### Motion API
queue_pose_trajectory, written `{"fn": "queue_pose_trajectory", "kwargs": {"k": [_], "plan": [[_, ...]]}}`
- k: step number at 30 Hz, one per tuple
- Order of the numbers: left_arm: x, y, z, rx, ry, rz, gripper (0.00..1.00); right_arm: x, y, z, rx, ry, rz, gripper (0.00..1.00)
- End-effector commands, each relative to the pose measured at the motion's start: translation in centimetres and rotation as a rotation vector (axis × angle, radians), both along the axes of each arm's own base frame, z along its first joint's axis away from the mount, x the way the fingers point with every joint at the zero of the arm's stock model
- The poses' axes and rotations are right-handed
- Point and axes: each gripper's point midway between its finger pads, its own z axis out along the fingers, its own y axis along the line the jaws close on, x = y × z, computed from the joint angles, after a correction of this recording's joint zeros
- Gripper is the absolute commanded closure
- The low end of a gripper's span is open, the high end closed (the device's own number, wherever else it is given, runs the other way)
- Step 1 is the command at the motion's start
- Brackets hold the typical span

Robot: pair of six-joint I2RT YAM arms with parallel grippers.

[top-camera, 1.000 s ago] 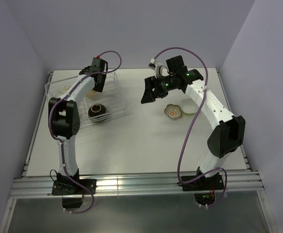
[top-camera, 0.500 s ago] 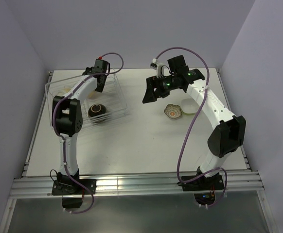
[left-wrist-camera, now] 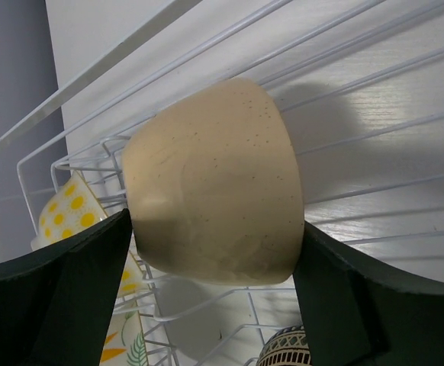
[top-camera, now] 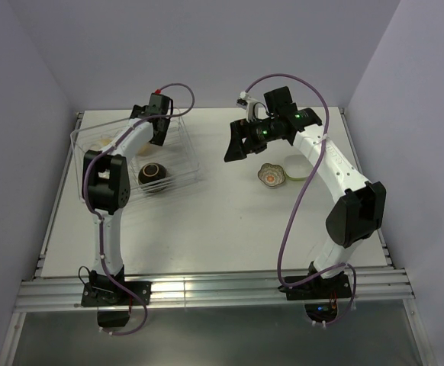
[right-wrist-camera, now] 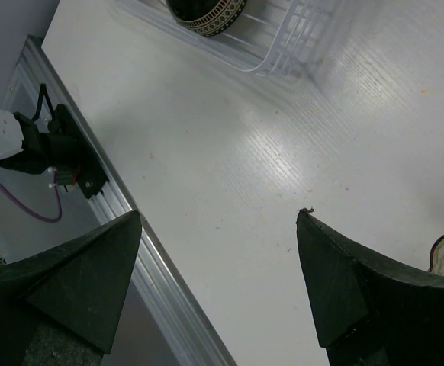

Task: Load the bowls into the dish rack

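Left end effector (left-wrist-camera: 214, 255) has released tan bowl (left-wrist-camera: 210, 175) inside dish rack (left-wrist-camera: 374, 76), upper left of top view; wire contact unclear. Back the open fingers away gently. Right end effector (right-wrist-camera: 218, 217) wide, empty.

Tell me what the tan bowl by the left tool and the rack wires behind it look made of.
The tan bowl is likely glazed stoneware: a satin cream-tan surface with fine dark speckles. The dish rack is thin, smooth white rods, probably coated metal wire, though plastic cannot be ruled out.
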Motion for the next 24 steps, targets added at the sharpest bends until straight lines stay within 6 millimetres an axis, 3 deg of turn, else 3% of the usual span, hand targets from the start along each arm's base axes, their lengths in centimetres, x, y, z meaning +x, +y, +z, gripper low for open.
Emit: {"fn": "queue_pose_trajectory", "kwargs": {"k": [1, 3, 24], "plan": [[0.9, -0.8, -0.1, -0.022, -0.019, -0.014, 0.09, 0.4, 0.0, 0.4, 0.018, -0.023, 0.007, 0.11], [0.8, -0.8, -0.2, -0.028, -0.016, -0.013, 0.01, 0.4, 0.0, 0.4, 0.018, -0.020, 0.008, 0.11], [0.0, -2.3, -1.2, -0.108, 0.049, -0.070, 0.01, 0.4, 0.0, 0.3, 0.019, -0.012, 0.009, 0.10]]}}
